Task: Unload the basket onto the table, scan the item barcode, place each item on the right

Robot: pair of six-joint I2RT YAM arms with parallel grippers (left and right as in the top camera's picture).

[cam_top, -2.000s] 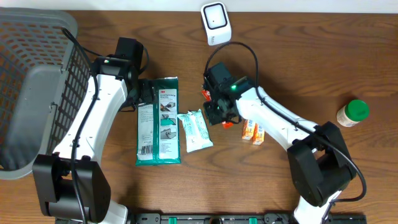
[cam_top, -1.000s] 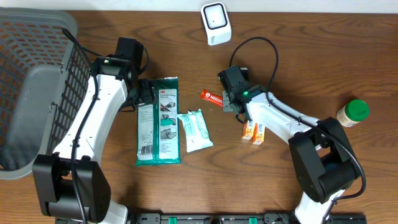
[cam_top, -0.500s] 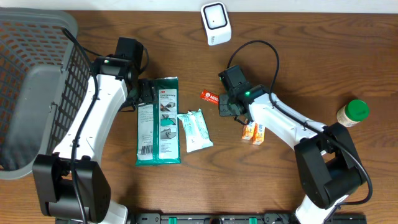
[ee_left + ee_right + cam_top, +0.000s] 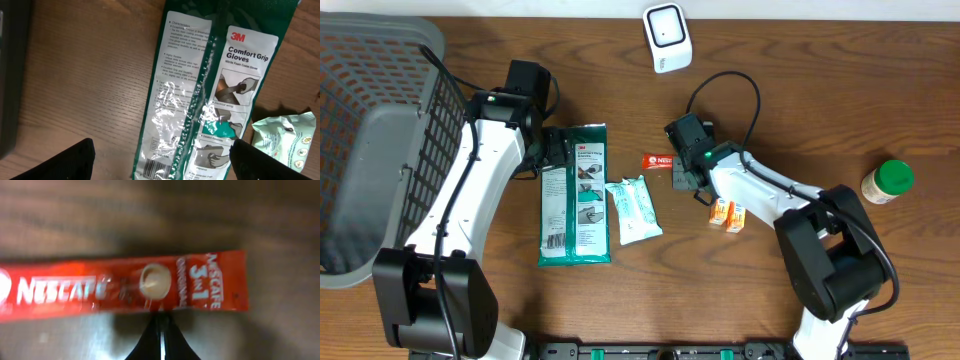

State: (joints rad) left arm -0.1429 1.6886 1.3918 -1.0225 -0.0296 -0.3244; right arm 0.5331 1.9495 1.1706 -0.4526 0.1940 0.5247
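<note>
A red Nescafe 3-in-1 sachet (image 4: 657, 160) (image 4: 125, 287) sits left of the right arm's tip, at table centre. My right gripper (image 4: 678, 172) (image 4: 161, 316) is shut, and its fingertips are at the sachet's long lower edge, nearer its 3-in-1 end. The sachet shows its printed front, and no barcode is visible on it. The white scanner (image 4: 667, 37) stands at the table's back edge, well apart from the sachet. My left gripper (image 4: 548, 150) (image 4: 160, 167) hangs open above the green 3M gloves pack (image 4: 574, 195) (image 4: 200, 100), holding nothing.
A pale green wipes pack (image 4: 634, 208) (image 4: 287, 137) lies right of the gloves pack. Two small orange boxes (image 4: 727, 213) lie beside the right arm. A green-lidded bottle (image 4: 887, 182) stands far right. A grey mesh basket (image 4: 380, 150) fills the left side.
The right gripper stayed shut and shifted slightly right and toward the back, the sachet moving with it. The left arm has not moved.
</note>
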